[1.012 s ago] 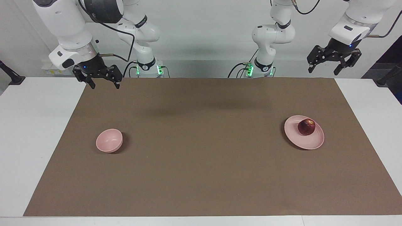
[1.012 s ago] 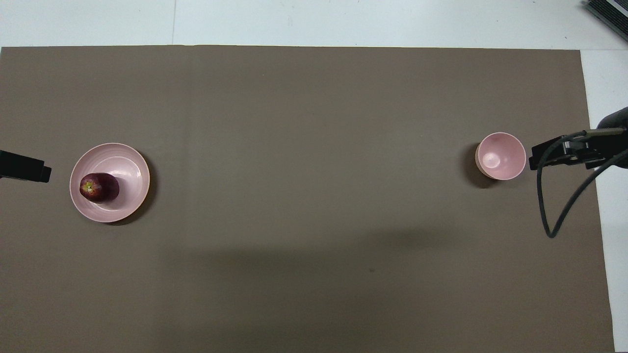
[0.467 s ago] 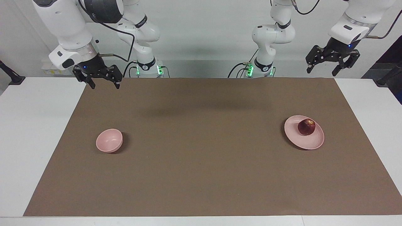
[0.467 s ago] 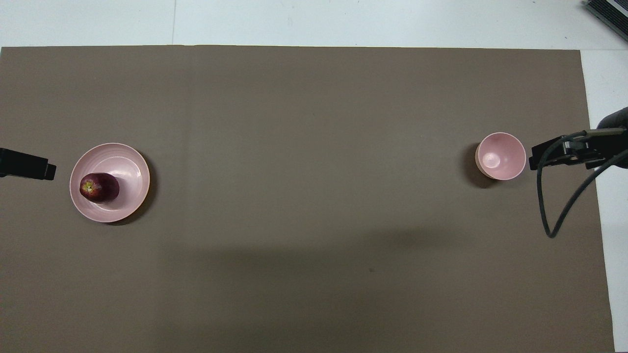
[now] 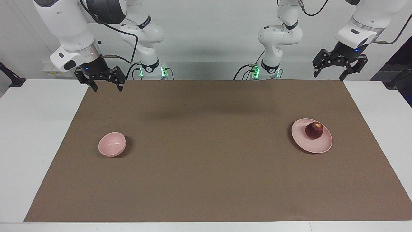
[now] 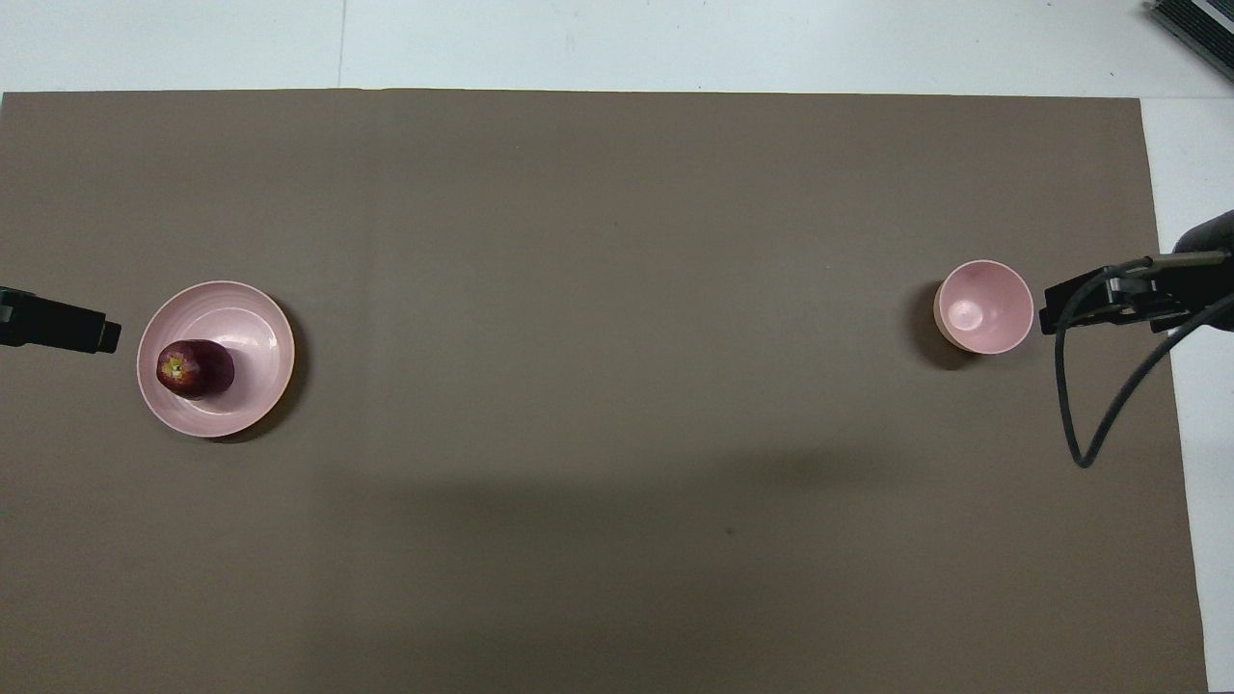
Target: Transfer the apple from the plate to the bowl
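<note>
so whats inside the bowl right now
Nothing: the bowl shows a bare pink inside down to its bottom in the overhead view. The apple sits on the plate.

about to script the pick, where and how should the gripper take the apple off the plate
Grip the apple across its round middle, coming straight down from above. It sits with its stem end up on the flat plate, nothing beside it, and the low rim leaves little room for a side approach. The open left gripper, up above the table edge at the plate's end, is likely the one to use.
</note>
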{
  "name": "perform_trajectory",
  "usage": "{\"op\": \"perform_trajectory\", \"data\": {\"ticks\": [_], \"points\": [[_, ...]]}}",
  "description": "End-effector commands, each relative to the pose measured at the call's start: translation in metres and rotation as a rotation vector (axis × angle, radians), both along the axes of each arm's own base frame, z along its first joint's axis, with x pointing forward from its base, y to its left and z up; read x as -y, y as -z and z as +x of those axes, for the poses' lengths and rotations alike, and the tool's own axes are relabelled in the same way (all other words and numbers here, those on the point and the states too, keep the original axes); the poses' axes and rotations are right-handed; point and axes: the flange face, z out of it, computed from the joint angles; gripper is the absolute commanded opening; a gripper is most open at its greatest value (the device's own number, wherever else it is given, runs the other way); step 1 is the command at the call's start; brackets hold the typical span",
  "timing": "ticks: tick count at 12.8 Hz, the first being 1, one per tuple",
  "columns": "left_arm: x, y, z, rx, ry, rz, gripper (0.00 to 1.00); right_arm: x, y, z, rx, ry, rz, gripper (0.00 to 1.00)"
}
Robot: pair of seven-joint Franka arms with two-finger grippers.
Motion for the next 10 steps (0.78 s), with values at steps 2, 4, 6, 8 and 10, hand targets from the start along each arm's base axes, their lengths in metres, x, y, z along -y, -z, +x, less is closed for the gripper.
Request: {"op": "perform_trajectory", "data": {"ticks": [2, 4, 6, 8, 10], "points": [[-0.007, 0.0, -0.004, 0.011, -0.002, -0.011, 1.0, 0.001, -0.001, -0.001, -0.008, -0.001, -0.002, 1.0], [-0.009, 0.001, -0.004, 0.011, -0.003, -0.011, 1.0, 0.001, -0.001, -0.001, -0.006, -0.001, -0.002, 1.0], [-0.01, 0.001, -0.004, 0.011, -0.002, -0.011, 1.0, 0.001, -0.001, -0.001, -0.008, -0.001, -0.002, 1.0], [-0.009, 0.01, -0.003, -0.007, 0.001, -0.01, 1.0, 0.001, -0.001, -0.001, -0.006, 0.0, -0.002, 1.0], [-0.009, 0.024, 0.0, -0.016, 0.004, -0.01, 1.0, 0.001, -0.001, -0.001, -0.008, 0.0, -0.002, 1.0]]}}
